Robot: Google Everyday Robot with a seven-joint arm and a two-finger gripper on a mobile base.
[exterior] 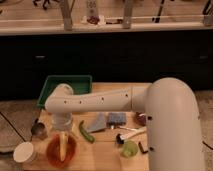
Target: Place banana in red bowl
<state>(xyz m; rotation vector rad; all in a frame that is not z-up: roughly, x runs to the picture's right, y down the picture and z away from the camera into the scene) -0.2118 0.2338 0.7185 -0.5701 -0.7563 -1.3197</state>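
Note:
The red bowl (pixel 53 151) sits at the front left of the wooden table. The pale yellow banana (pixel 63 146) lies inside it, upright in the picture, its top end under the gripper. My gripper (pixel 62 126) hangs directly over the bowl at the end of the white arm (pixel 105 101), which reaches in from the right. The arm's wrist is above the gripper's tips.
A white cup (pixel 24 152) stands left of the bowl, a small metal cup (pixel 39 131) behind it. A green tray (pixel 62 85) is at the back left. A green pod (pixel 86 131), grey cloth (pixel 98 122), blue sponge (pixel 117 118), light-green fruit (pixel 129 148) and dark red item (pixel 140 119) lie to the right.

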